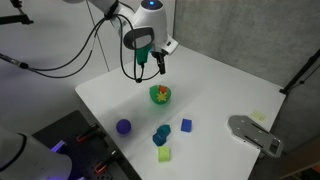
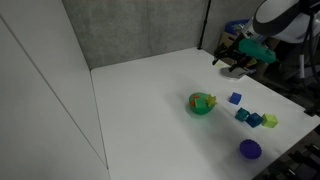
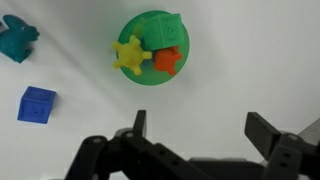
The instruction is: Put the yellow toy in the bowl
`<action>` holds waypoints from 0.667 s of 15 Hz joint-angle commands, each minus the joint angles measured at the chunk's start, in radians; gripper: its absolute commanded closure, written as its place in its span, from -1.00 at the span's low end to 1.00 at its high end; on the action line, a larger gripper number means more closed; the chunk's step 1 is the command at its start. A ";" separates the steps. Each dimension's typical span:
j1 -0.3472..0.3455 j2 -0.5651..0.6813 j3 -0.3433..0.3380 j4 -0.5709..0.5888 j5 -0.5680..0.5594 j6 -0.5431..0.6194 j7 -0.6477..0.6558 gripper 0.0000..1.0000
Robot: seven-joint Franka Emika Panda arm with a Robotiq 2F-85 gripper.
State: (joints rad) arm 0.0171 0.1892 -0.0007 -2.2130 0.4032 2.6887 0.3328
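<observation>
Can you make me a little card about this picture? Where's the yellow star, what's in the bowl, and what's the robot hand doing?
yellow toy: in the bowl, lying at its rim
also in the bowl: orange toy, green cube
gripper: open, holding nothing, off to one side of the bowl
outside the bowl: blue cube, teal toy, purple ball, yellow-green cube
table: white

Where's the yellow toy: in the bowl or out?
In: wrist view shows the yellow toy resting inside the bowl, at its rim beside an orange toy.
</observation>
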 commanded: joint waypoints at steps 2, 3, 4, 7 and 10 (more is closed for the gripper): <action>-0.040 -0.170 -0.032 -0.047 -0.116 -0.223 -0.069 -1.00; -0.046 -0.200 -0.045 -0.048 -0.172 -0.268 -0.054 -1.00; -0.054 -0.232 -0.054 -0.046 -0.224 -0.320 -0.049 -1.00; -0.077 -0.329 -0.068 -0.037 -0.313 -0.477 -0.101 -1.00; -0.089 -0.414 -0.075 -0.013 -0.348 -0.624 -0.188 -1.00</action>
State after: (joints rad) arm -0.0605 -0.1336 -0.0687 -2.2313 0.0860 2.1865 0.2276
